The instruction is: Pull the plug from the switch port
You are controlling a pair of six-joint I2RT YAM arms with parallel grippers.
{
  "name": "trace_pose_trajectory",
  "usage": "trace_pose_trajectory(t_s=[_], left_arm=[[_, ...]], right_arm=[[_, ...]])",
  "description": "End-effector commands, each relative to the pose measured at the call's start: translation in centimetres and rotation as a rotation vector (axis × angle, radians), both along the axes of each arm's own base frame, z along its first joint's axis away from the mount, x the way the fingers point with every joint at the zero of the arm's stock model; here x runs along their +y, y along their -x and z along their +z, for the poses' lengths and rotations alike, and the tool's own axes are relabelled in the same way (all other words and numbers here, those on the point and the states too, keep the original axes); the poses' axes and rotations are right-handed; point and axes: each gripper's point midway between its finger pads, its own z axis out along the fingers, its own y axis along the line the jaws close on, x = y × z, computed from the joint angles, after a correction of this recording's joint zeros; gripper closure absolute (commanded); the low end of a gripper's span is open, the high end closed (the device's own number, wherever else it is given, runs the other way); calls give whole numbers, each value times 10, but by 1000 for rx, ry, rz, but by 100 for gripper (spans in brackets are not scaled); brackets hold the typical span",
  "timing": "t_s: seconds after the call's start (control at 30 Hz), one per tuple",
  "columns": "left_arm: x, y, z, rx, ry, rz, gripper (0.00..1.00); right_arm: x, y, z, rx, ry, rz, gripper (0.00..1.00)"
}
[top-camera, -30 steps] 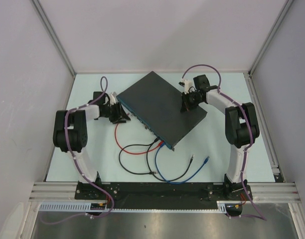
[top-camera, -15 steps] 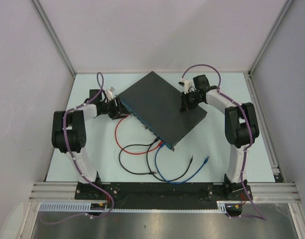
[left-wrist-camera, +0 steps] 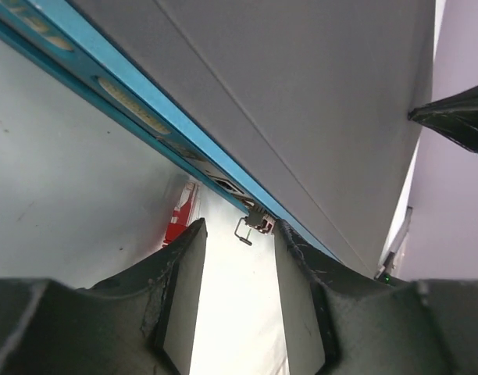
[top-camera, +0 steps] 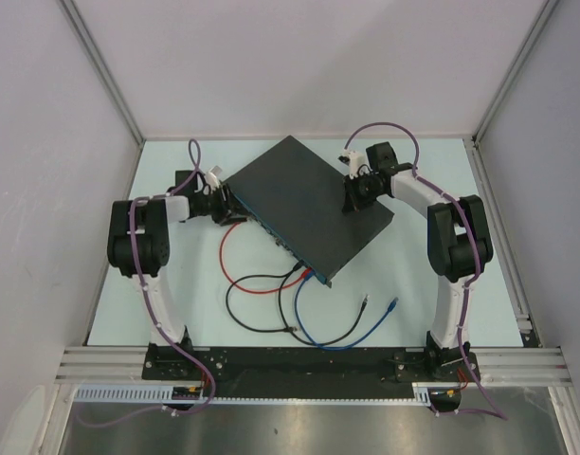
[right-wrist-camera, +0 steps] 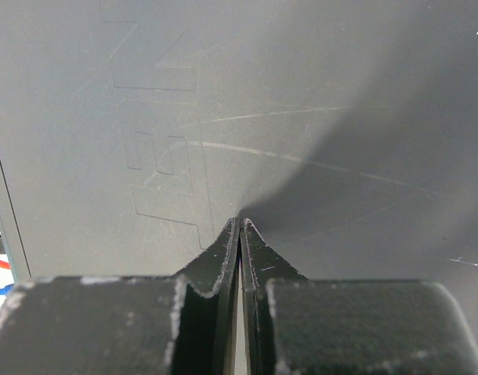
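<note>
Switch [top-camera: 304, 209] position: we find it lying flat and turned diagonally in the middle of the table [top-camera: 176, 303], with its blue port edge [left-wrist-camera: 130, 109] facing the left arm.

Left gripper [left-wrist-camera: 237, 230]: we see its two fingers spread apart at the far end of that edge, grasping nothing. In the left wrist view the plug [left-wrist-camera: 258, 222] sits in its port just beyond the fingertips, in line with the gap between them. We cannot tell whether either finger touches it. A red cable [top-camera: 235, 273] runs from this spot across the table.

Right gripper [right-wrist-camera: 239, 225]: we see its fingers clenched against each other with nothing between them, tips on the switch's dark top panel near its right corner.

A black cable [top-camera: 247, 318] and a blue cable [top-camera: 333, 343] leave ports nearer the arm bases.
</note>
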Motion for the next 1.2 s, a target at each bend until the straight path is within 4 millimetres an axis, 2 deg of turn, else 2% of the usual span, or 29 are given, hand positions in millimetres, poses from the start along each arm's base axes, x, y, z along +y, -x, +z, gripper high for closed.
trace_pose_trajectory(t_s=[0.0, 0.53, 0.7, 0.77, 0.8, 0.9, 1.03, 1.17], left_arm=[[-10, -11, 17, -51, 69, -37, 55], [-26, -7, 16, -64, 213, -132, 66], [-27, -10, 16, -86, 226, -154, 73], [-28, -10, 15, -93, 224, -165, 78], [-27, -10, 16, -98, 227, -170, 84], [-27, -6, 15, -99, 218, -181, 89], [-24, 1, 9, -89, 186, -184, 92], [-15, 8, 12, -103, 165, -186, 94]], right_arm=[[-22, 10, -44, 47, 160, -10, 94], [-26, 9, -52, 40, 199, 0, 94], [-27, 9, -54, 42, 206, -1, 94], [-26, 9, -55, 41, 208, 1, 94], [-27, 9, -55, 43, 209, 1, 94], [-28, 8, -55, 40, 213, 0, 94], [-27, 7, -56, 37, 211, 0, 94], [-28, 7, -57, 38, 209, -2, 94]])
